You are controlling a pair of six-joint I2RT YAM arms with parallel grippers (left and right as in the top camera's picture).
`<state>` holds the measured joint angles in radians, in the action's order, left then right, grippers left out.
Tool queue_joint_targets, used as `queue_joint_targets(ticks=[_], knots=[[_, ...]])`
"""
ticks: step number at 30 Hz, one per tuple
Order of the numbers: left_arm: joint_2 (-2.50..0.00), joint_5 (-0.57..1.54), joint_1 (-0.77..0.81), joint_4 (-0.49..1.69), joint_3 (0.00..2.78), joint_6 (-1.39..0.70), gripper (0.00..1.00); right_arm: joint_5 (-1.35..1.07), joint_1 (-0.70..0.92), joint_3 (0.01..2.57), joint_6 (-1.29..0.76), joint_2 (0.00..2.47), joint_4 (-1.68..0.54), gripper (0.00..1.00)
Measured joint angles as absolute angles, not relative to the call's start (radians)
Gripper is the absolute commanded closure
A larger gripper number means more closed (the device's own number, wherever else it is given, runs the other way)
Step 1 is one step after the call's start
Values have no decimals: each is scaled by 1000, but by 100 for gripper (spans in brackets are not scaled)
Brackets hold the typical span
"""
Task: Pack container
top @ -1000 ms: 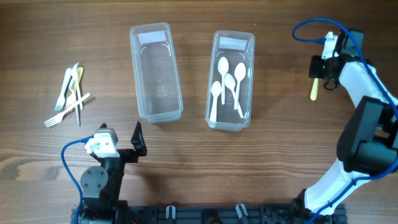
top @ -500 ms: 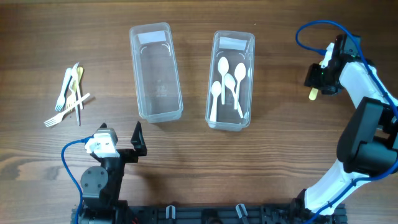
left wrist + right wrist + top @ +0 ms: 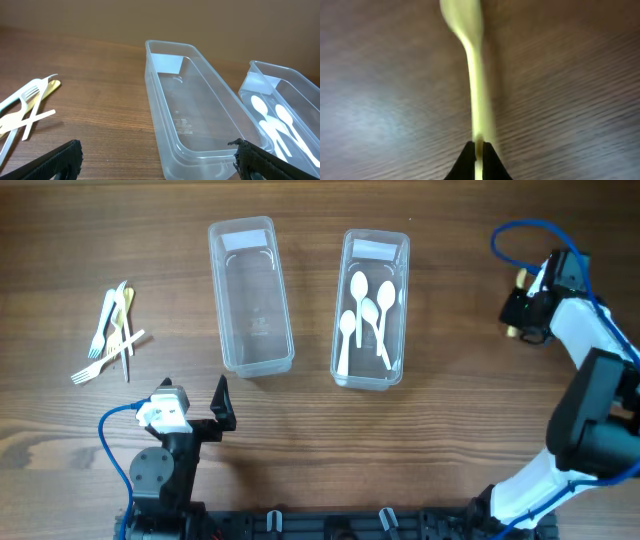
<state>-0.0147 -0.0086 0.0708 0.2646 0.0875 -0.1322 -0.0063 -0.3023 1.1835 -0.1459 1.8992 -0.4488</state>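
1. Above the wood-grain counter [image 3: 580,100], the right claw [image 3: 478,150] pinches a smooth pale-yellow plastic spoon [image 3: 472,75] by its handle.
2. Left claw [image 3: 157,152] gapes wide before a clear rectangular container [image 3: 197,115].

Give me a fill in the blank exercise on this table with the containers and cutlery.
The white spoons lie in the container on the overhead view's ___ side.
The other clear container holds ___.
The pale yellow spoon sits in the shut gripper of the ___ arm.
The forks lie on the table to the ___ of both containers.
Missing: right, nothing, right, left.
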Motion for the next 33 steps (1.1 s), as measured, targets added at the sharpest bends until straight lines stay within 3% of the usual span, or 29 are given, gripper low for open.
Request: queue_joint_targets(ticks=[8, 14, 16, 20, 23, 33], knots=[[-15, -8, 71, 265, 88, -132, 0, -48, -303, 1160, -146, 1933, -473, 94], [-15, -8, 71, 265, 88, -132, 0, -78, -303, 1160, -109, 1897, -463, 47], [-15, -8, 71, 265, 88, -132, 0, -90, -303, 1160, -90, 1843, -454, 39], [-15, -8, 71, 265, 88, -132, 0, -69, -303, 1160, -42, 1723, -399, 37], [-15, -8, 71, 265, 88, -132, 0, -30, -303, 1160, 50, 1718, -373, 30], [-15, -9, 71, 265, 88, -132, 0, -5, -329, 1160, 159, 1792, -215, 35]])
